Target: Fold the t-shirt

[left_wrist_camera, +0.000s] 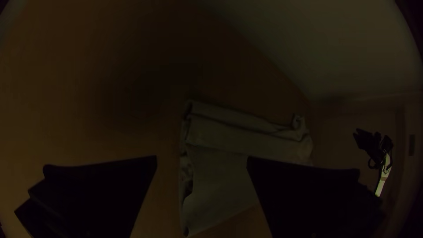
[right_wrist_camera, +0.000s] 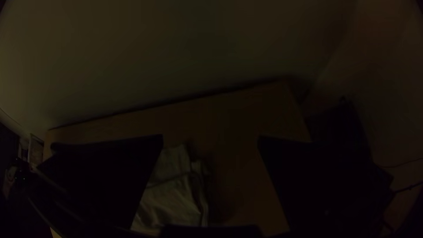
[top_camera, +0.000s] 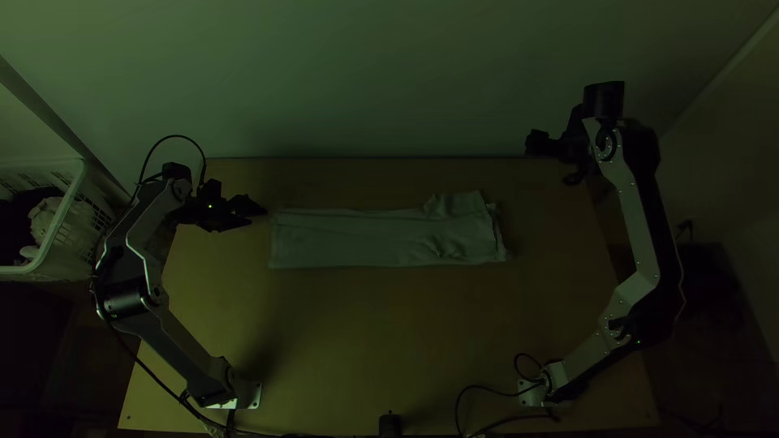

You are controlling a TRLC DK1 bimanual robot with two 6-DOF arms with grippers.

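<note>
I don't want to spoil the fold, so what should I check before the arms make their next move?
1. T-shirt lying wholly on the table: ok, in one long strip.
2. Left gripper open and empty: ok, near the strip's left end in the top view.
3. Right gripper open and empty: ok.
4. Strip's right end in the top view neat: not ok, it is rumpled and a piece juts toward the table's far edge.
5. Layers flat inside the strip: cannot tell.
6. Strip folded end over end: not ok.

A pale wall (top_camera: 365, 81) is rising behind a wooden table (top_camera: 365, 341) in dim light, 1 white basket (top_camera: 79, 235) standing beside it.
</note>
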